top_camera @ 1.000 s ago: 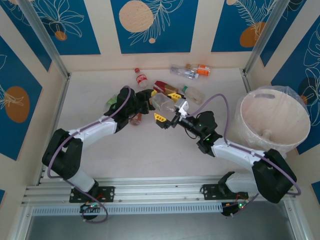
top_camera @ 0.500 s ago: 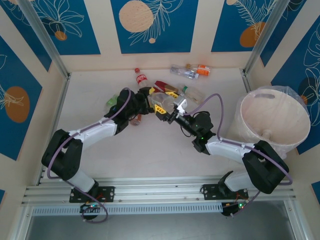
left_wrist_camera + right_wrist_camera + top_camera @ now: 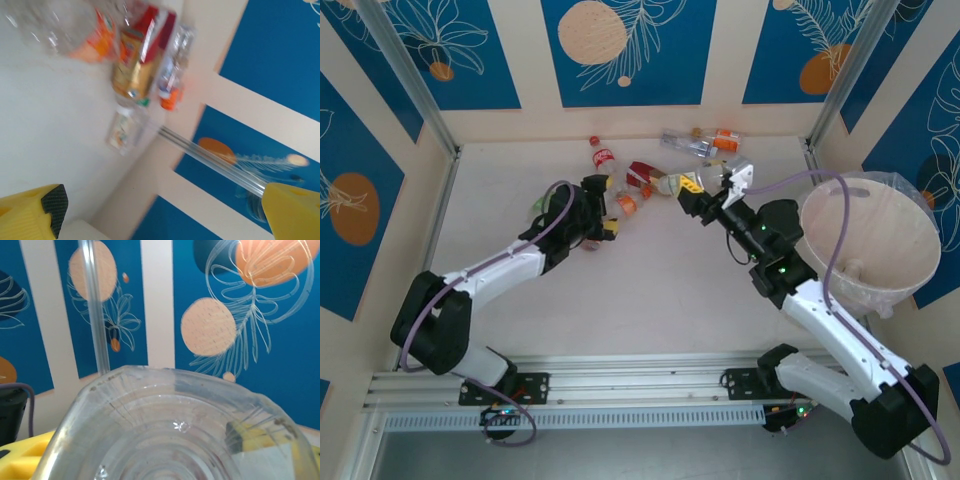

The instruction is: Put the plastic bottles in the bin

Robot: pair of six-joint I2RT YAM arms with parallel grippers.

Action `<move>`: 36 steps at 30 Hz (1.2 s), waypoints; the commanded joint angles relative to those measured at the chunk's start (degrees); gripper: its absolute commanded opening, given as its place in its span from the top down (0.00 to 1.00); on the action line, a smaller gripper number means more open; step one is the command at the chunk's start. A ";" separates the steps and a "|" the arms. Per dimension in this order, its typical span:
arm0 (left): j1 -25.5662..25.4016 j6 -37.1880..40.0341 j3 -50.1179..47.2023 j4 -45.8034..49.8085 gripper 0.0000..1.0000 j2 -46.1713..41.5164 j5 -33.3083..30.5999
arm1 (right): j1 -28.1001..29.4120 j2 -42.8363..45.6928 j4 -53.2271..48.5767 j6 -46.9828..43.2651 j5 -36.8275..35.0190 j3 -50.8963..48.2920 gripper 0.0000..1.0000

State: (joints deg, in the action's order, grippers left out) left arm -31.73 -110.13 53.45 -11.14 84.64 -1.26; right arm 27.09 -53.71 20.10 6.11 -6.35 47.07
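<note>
Left gripper (image 3: 608, 206): jaws spread wide with nothing between them, well above the left-centre tabletop (image 3: 650, 290), just beside an orange-labelled bottle (image 3: 627, 204).
Right gripper (image 3: 715, 182): jaws closed on a clear bottle (image 3: 175, 435), over the far part of the tabletop, between the loose bottles and the bin (image 3: 820, 265).
Top view adds: the bin stands at the right edge of the tabletop against the right wall. Its mouth is open upward and a clear liner bag shows at the far rim. The held bottle is left of the rim, not over it.
Left wrist view adds: a yellow finger (image 3: 30, 212) in each lower corner. Beyond lie a red-and-gold-labelled bottle (image 3: 140, 55), a clear bottle with an orange end (image 3: 171, 75) and a small pale bottle (image 3: 124, 131) near the foot of the back wall. All are blurred.
Right wrist view adds: the held bottle seen end-on, close to the lens, clear and ridged, with yellow finger parts at either side and blue leaf-printed wall panels behind.
Loose bottles, top view: a red-capped bottle (image 3: 601, 155) near the back wall, others clustered at far centre, and a green one and a brownish one by the left arm and gripper.
Edges: walls on three sides, with an aluminium rail (image 3: 620, 385) along the near side.
Open room: the near half of the tabletop is bare between the two arms, and there is bare surface between the right arm and the bin.
</note>
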 commanded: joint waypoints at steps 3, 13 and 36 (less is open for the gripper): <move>0.53 20.22 2.97 12.96 0.00 -1.07 -9.33 | -4.04 3.05 -18.13 2.69 -1.87 6.33 0.57; 2.32 45.92 0.10 9.91 0.00 -1.45 -11.69 | -7.83 1.56 -42.00 -0.24 -3.13 22.75 0.58; 9.31 56.45 -12.09 -3.13 0.00 -4.20 -3.74 | -8.23 1.62 -70.31 -9.08 -33.94 53.34 0.60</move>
State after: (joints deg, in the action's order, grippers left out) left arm -22.94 -56.77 42.59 -11.88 82.54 -3.11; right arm 19.09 -53.60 -45.67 -0.12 -29.45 97.17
